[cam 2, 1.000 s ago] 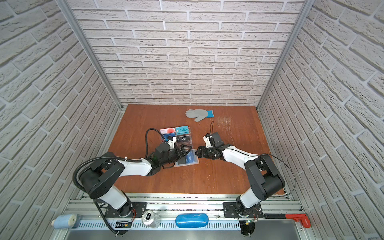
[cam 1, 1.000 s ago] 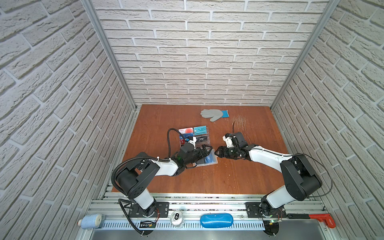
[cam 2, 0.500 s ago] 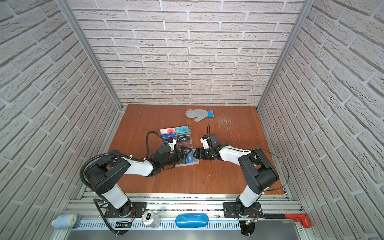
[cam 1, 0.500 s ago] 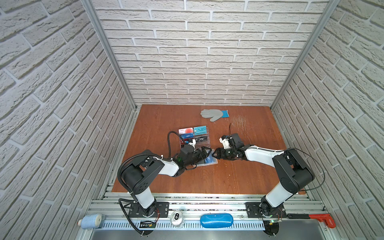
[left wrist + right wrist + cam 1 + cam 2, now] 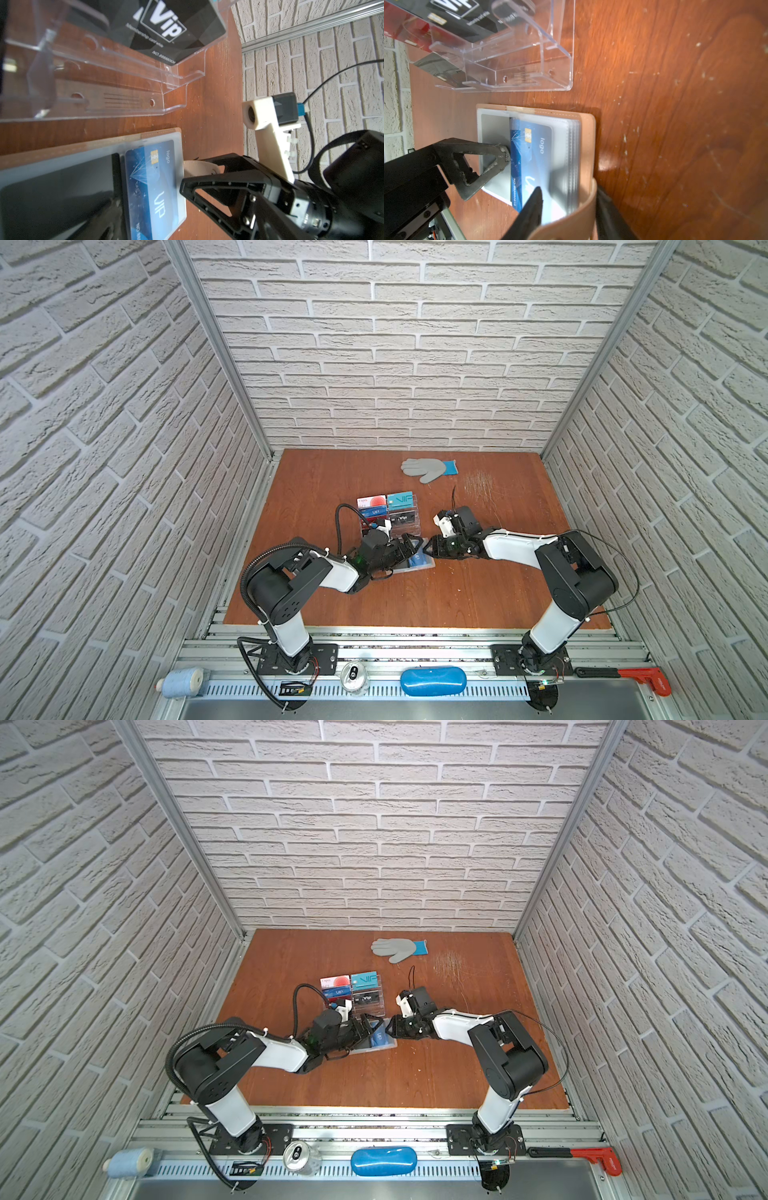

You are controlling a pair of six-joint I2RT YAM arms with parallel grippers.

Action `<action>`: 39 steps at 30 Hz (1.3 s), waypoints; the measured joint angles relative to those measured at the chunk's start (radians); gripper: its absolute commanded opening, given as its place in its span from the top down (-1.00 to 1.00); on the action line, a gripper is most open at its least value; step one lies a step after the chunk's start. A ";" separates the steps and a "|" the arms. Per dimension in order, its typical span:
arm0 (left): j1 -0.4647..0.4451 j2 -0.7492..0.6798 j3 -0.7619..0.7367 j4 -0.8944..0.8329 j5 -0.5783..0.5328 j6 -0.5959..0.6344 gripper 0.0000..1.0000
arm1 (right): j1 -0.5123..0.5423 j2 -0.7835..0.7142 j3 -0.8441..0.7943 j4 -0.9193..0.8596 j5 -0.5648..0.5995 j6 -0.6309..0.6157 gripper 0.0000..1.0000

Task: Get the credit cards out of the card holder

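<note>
The tan card holder (image 5: 587,128) lies open on the table, grey sleeve pages up, in both top views (image 5: 422,567) (image 5: 376,1049). A blue VIP credit card (image 5: 529,158) (image 5: 149,182) sits half out of the top sleeve. My left gripper (image 5: 409,548) is open wide, with one of its fingers (image 5: 502,153) pressing the sleeve beside the card's edge. My right gripper (image 5: 569,193) straddles the wallet's curled snap strap (image 5: 571,222). One jaw is over the card and the other is outside the strap. The jaws are narrowed, with a gap left.
A clear acrylic stand (image 5: 409,526) just behind the wallet holds red-and-white (image 5: 372,502), teal (image 5: 400,499), blue (image 5: 374,512) and black (image 5: 176,25) cards. A grey glove (image 5: 428,468) lies at the back. A spool, a can, a blue case (image 5: 432,682) and a red clamp sit on the front rail.
My right gripper has moved left onto the wallet's strap edge and its jaws have narrowed. The left gripper has stayed open on the sleeve.
</note>
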 measured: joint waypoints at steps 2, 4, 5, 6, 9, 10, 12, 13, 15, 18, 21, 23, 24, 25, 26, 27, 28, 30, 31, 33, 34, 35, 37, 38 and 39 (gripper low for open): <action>0.001 0.002 -0.002 0.005 0.000 0.000 -0.96 | 0.000 0.009 0.009 0.000 -0.001 0.000 0.31; 0.001 0.003 -0.003 0.007 0.001 0.000 -0.97 | 0.000 0.013 0.011 0.000 -0.001 0.001 0.34; 0.001 0.004 -0.003 0.007 0.001 0.000 -0.96 | 0.000 0.015 0.013 0.000 -0.002 0.000 0.34; 0.001 0.004 -0.003 0.007 0.001 0.000 -0.96 | 0.000 0.016 0.014 0.000 -0.002 0.000 0.35; 0.001 0.005 -0.003 0.008 0.003 0.000 -0.96 | 0.000 0.019 0.016 0.000 -0.002 0.000 0.38; 0.001 0.006 -0.003 0.009 0.004 0.000 -0.96 | 0.000 0.019 0.016 0.000 -0.002 0.000 0.39; 0.001 0.008 -0.003 0.013 0.004 0.000 -0.97 | 0.000 0.020 0.016 0.000 -0.002 0.001 0.42; 0.001 0.009 -0.003 0.015 0.005 0.000 -0.96 | 0.000 0.021 0.016 0.000 -0.002 0.002 0.43; 0.003 0.011 -0.003 0.018 0.008 0.000 -0.96 | 0.000 0.022 0.017 0.000 -0.002 0.004 0.45; 0.005 0.015 -0.003 0.024 0.011 0.001 -0.97 | 0.000 0.026 0.020 0.000 -0.005 0.007 0.47; 0.006 0.022 -0.006 0.045 0.015 0.002 -0.94 | 0.000 0.029 0.022 0.000 -0.006 0.010 0.47; 0.007 0.028 -0.011 0.062 0.018 0.003 -0.90 | 0.000 0.030 0.022 0.000 -0.007 0.010 0.49; 0.007 0.032 -0.013 0.071 0.019 0.005 -0.89 | 0.000 0.031 0.023 0.001 -0.009 0.011 0.49; 0.008 0.037 -0.016 0.080 0.022 0.005 -0.86 | 0.000 0.032 0.024 0.001 -0.011 0.012 0.51; 0.010 0.040 -0.018 0.089 0.023 0.005 -0.85 | 0.000 0.034 0.025 0.001 -0.013 0.014 0.52; 0.012 0.045 -0.019 0.098 0.026 0.005 -0.83 | -0.001 0.035 0.026 0.001 -0.015 0.015 0.53; 0.014 0.050 -0.021 0.108 0.029 0.007 -0.80 | -0.002 0.037 0.027 0.002 -0.018 0.016 0.53; 0.017 0.058 -0.024 0.124 0.035 0.011 -0.76 | -0.003 0.038 0.027 0.002 -0.022 0.018 0.54; 0.019 0.060 -0.026 0.130 0.038 0.012 -0.74 | -0.004 0.038 0.027 0.002 -0.024 0.018 0.54; 0.019 0.063 -0.031 0.142 0.042 0.016 -0.71 | -0.005 0.039 0.028 0.002 -0.025 0.018 0.56; 0.020 0.065 -0.032 0.146 0.044 0.020 -0.70 | -0.005 0.039 0.028 0.002 -0.025 0.018 0.57; 0.020 0.067 -0.034 0.151 0.045 0.023 -0.69 | -0.005 0.040 0.030 0.001 -0.027 0.018 0.57; 0.023 0.071 -0.037 0.163 0.050 0.031 -0.65 | -0.005 0.045 0.034 0.002 -0.031 0.018 0.58; 0.024 0.077 -0.037 0.175 0.055 0.035 -0.64 | -0.005 0.046 0.036 0.001 -0.032 0.018 0.58; 0.027 0.082 -0.038 0.183 0.060 0.037 -0.63 | -0.005 0.047 0.037 0.001 -0.033 0.018 0.58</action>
